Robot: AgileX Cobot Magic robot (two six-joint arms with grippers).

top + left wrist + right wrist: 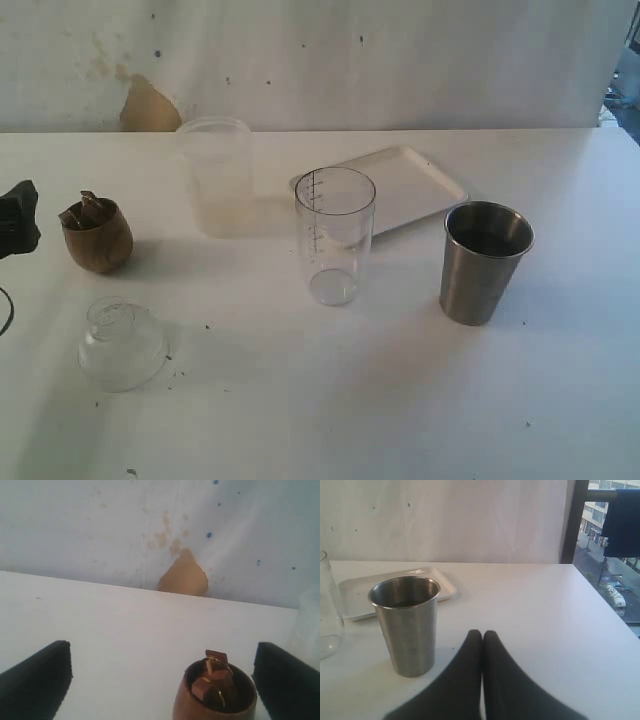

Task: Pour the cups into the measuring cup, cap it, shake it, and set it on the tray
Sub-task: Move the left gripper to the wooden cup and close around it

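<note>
The brown wooden cup (97,236) stands upright at the left, holding small brown pieces. My left gripper (161,651) is open, with the wooden cup (215,696) beyond its fingertips, close to one finger and touching neither. Upright in the middle is the clear measuring cup (334,235), which looks empty. To its right stands the steel tumbler (485,262). The white tray (408,178) lies behind them. My right gripper (482,633) is shut with nothing in it, near the steel tumbler (406,625) and apart from it. It is out of the exterior view.
A wider frosted cup (215,175) stands at the back left. A clear domed lid (122,343) rests on the table in front of the wooden cup. The table's right edge (607,610) borders a window.
</note>
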